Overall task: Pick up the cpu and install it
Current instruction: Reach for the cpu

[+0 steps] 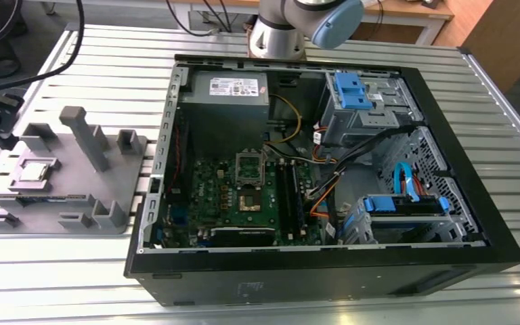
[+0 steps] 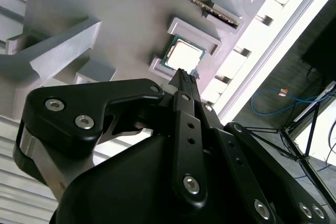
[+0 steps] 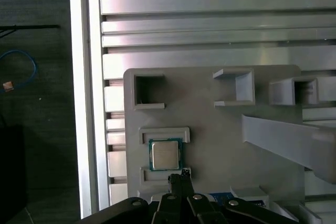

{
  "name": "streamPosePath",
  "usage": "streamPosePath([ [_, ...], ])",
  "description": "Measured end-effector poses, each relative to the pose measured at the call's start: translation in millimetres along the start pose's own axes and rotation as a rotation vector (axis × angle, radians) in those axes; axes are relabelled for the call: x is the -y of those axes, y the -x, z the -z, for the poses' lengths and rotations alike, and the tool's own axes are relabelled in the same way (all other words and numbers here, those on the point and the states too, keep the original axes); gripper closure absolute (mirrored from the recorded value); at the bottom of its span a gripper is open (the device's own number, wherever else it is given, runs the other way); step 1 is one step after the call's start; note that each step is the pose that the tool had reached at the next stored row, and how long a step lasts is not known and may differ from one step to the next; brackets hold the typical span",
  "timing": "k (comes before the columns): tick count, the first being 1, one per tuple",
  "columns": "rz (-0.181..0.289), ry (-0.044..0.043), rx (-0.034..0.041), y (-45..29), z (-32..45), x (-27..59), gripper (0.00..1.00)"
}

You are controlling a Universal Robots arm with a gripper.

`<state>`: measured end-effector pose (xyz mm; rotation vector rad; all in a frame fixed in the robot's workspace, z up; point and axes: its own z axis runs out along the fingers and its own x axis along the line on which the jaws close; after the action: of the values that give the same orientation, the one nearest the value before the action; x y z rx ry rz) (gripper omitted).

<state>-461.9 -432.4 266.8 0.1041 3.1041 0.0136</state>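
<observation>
The cpu lies flat, silver top up, in a shallow seat of the grey fixture plate, near the plate's edge at the exterior view's left. In the first wrist view the chip sits between two low grey rims of the plate, with its dark border visible all around. In the second wrist view it rests in the same seat of the plate.

The gripper hangs above the fixture plate, its black tip well above the cpu. In the second wrist view the gripper points at the chip. The fingers seem to be together, with no gap between them and nothing held, though the angle is poor for this. The tip does not touch the chip.

The fixture plate also holds a memory module, which stands on its edge in a narrow slot beside the cpu's seat. Tall grey posts rise from the plate.

Beside the fixture plate, at the exterior view's right, an open computer case lies on the same slotted aluminium table. Inside the case are a green motherboard with its socket, a power supply, two blue drive cages and loose cables.
</observation>
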Motion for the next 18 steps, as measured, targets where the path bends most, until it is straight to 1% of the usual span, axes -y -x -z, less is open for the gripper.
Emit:
streamPosePath([
  [4,0.0,-0.0056,-0.0036,-0.8,-5.2,0.1,0.89],
  [8,0.0,-0.0079,-0.0068,-1.5,-10.8,0.2,0.89],
  [15,0.0,-0.0078,-0.0069,-2.0,-12.3,0.2,0.89],
  [18,0.0,-0.0079,-0.0071,-2.1,-15.1,0.2,0.89],
])
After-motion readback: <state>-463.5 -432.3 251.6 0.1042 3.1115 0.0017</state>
